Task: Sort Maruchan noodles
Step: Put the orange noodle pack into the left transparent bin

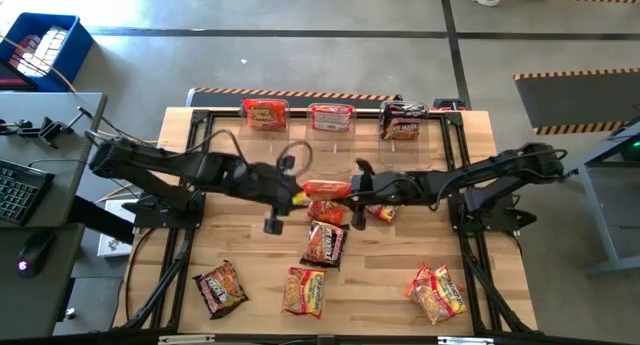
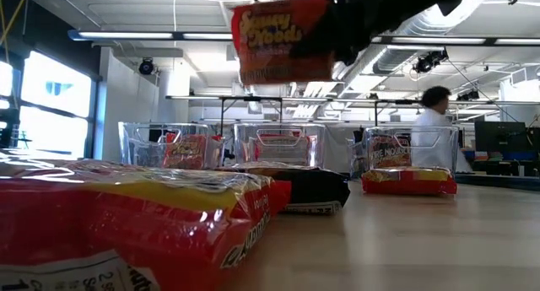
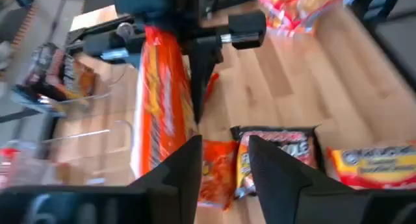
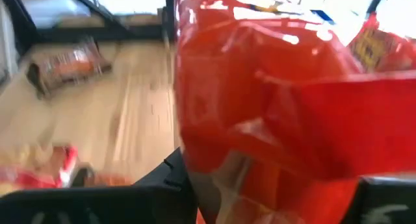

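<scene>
An orange-red Maruchan noodles packet (image 1: 325,188) hangs above the table's middle, between my two grippers. My right gripper (image 1: 355,185) reaches in from the right and is shut on it; the packet (image 4: 273,107) fills the right wrist view. My left gripper (image 3: 224,159) stands open just left of the packet (image 3: 162,100), with nothing between its fingers. Several more packets lie flat on the table, among them a dark one (image 1: 325,243) and orange ones (image 1: 305,290) (image 1: 435,293). Three clear bins (image 1: 265,115) (image 1: 330,117) (image 1: 405,120) at the far edge each hold packets. My right gripper pinches the packet's right-hand end (image 4: 214,172) between its two fingers. The fingers come from the table's right, slanting slightly down. The packet is lifted clear of the table and stands on its long edge, its printed face (image 2: 283,38) toward the near side.
Loose packets lie near the front edge (image 1: 220,287) and below the grippers (image 1: 380,213). A black frame (image 1: 190,135) runs around the tabletop. A person (image 2: 432,114) stands in the room beyond the far edge. Bare wood shows at the table's left and right.
</scene>
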